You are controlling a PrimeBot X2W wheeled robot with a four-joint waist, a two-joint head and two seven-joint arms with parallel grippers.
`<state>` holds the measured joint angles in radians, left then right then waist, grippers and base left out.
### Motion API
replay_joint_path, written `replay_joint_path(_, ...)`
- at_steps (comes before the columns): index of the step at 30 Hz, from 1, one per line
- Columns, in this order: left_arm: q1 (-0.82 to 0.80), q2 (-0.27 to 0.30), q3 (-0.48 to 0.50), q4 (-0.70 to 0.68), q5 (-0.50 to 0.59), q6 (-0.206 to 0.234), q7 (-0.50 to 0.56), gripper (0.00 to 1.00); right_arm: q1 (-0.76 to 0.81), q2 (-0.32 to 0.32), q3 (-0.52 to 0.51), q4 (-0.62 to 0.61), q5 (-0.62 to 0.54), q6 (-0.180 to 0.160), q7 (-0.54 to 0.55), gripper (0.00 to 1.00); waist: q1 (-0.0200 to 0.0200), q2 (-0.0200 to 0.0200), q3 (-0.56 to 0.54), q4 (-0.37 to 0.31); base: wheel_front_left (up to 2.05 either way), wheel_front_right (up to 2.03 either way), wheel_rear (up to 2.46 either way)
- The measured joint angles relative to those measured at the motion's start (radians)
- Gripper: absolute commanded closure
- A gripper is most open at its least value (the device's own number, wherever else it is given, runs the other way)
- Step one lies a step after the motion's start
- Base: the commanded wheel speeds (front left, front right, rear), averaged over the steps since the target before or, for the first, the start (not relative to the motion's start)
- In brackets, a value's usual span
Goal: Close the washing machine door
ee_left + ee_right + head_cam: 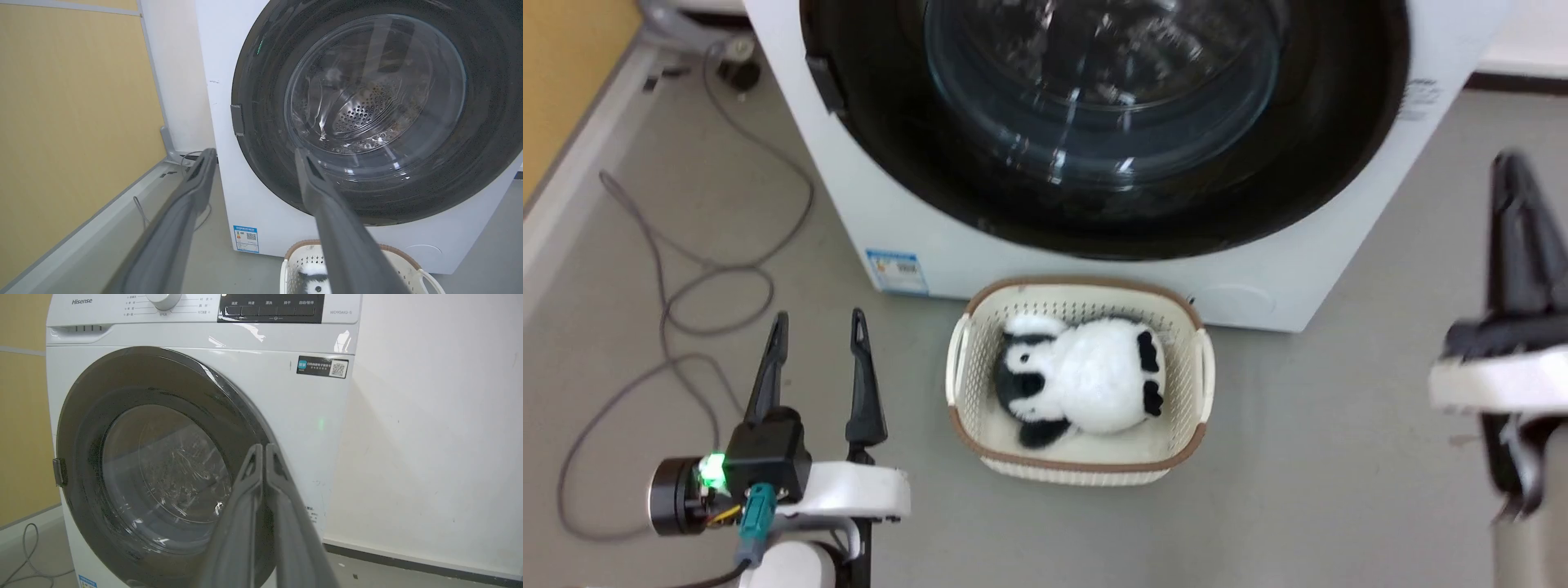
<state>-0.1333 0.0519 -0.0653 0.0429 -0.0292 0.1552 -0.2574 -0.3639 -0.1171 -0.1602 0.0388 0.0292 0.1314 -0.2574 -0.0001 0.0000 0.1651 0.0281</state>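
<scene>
One washing machine door point(376, 102) shut, left tool point(819, 317) spread

A cream basket point(1078, 474) with a brown rim sits on the grey floor point(1339, 425) just right of the left gripper point(818, 318), between it and the right gripper point(1512, 163). A black-and-white panda toy point(1086, 380) lies inside it. A grey cable point(662, 306) loops over the floor left of the left gripper and ahead of its fingertips. Farther left stands a yellow wall panel point(73, 122). A white wall point(441, 437) rises to the right of the right gripper.
</scene>
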Motion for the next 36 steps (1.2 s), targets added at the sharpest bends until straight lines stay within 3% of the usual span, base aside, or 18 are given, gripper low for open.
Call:
replay_joint_path(1, 0.008, 0.000, 0.000, 0.001, 0.000, 0.000, 0.000, 0.00, 0.023, 0.009, 0.004, -0.003, 0.006, 0.000, 0.000, 0.27, 0.0000, 0.0000, -0.011, -0.005, 0.00, 0.00, 0.00)
replay_joint_path(2, 0.016, 0.000, 0.002, 0.002, 0.000, 0.000, 0.000, 0.00, 0.046, 0.019, 0.004, -0.007, 0.009, 0.000, 0.000, 0.00, 0.0000, 0.0000, -0.022, -0.009, 0.00, 0.00, 0.00)
replay_joint_path(12, 0.081, 0.000, 0.005, 0.009, 0.002, -0.013, 0.000, 0.00, 0.224, 0.058, 0.039, -0.040, 0.042, 0.000, 0.000, 0.00, -0.0001, 0.0000, -0.109, -0.036, 0.00, 0.00, 0.00)
replay_joint_path(14, 0.100, 0.000, 0.004, 0.009, 0.003, -0.017, 0.000, 0.00, 0.290, 0.060, 0.053, -0.032, 0.094, 0.000, 0.000, 0.00, -0.0001, 0.0000, -0.135, -0.039, 0.00, 0.00, 0.00)
replay_joint_path(22, 0.119, 0.000, 0.002, 0.011, 0.002, -0.023, 0.000, 0.00, 0.351, 0.062, 0.074, -0.034, 0.128, 0.000, 0.000, 0.00, -0.0001, 0.0000, -0.153, -0.045, 0.00, 0.00, 0.00)
replay_joint_path(23, 0.119, 0.000, 0.002, 0.011, 0.001, -0.023, 0.002, 1.00, 0.351, 0.062, 0.074, -0.034, 0.128, 0.000, 0.000, 1.00, -0.0001, 0.0000, -0.153, -0.045, 0.00, 0.00, 0.00)
replay_joint_path(36, 0.119, -0.001, 0.006, 0.010, 0.001, -0.028, 0.018, 1.00, 0.351, 0.062, 0.077, -0.034, 0.120, 0.000, 0.018, 1.00, -0.0001, 0.0000, -0.154, -0.044, 0.00, 0.00, 0.00)
